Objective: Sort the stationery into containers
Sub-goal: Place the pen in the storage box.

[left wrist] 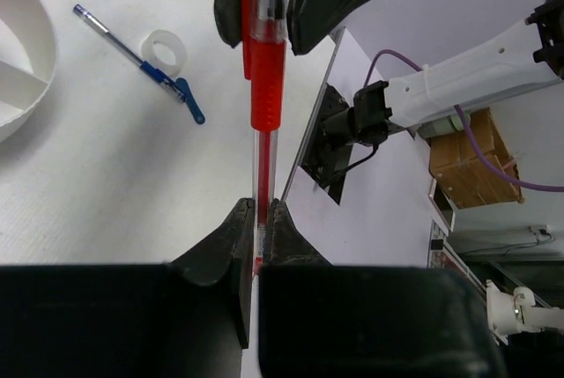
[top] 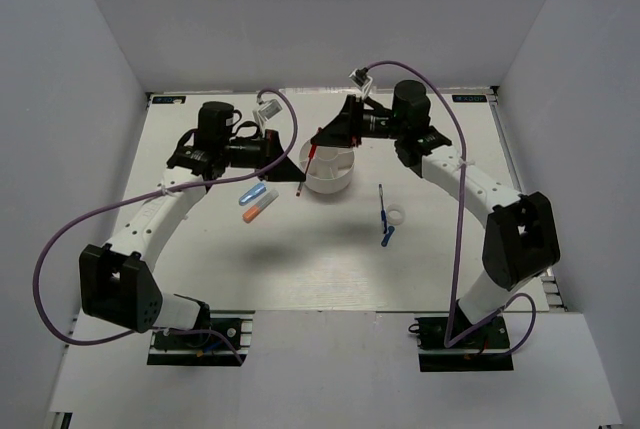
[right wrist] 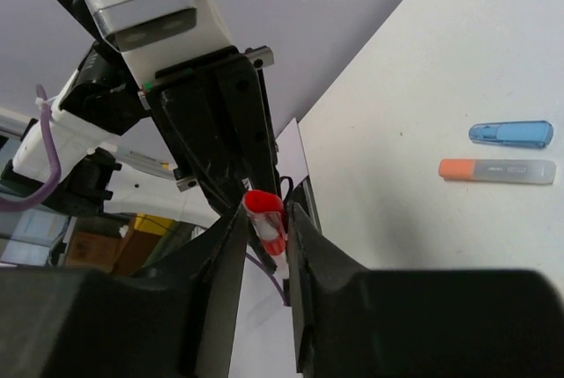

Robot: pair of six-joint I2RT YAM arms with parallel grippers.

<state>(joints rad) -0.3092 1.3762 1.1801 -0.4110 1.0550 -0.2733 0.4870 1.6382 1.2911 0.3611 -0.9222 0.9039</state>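
Note:
A thin red pen (left wrist: 263, 87) hangs in the air between both grippers, over the near-left rim of the round white tub (top: 328, 185). My left gripper (left wrist: 262, 207) is shut on the pen's back end. My right gripper (right wrist: 267, 212) is closing its fingers around the red cap (right wrist: 264, 206). On the table to the right lie a blue pen (top: 382, 207), a white ring (top: 397, 217) and a dark-blue piece (top: 388, 239). Left of the tub lie a light-blue capsule (top: 252, 194) and an orange-white one (top: 257, 211).
The tub's inner dividing walls (left wrist: 18, 78) show at the left edge of the left wrist view. White walls enclose the table on three sides. Purple cables loop from both arms above the table.

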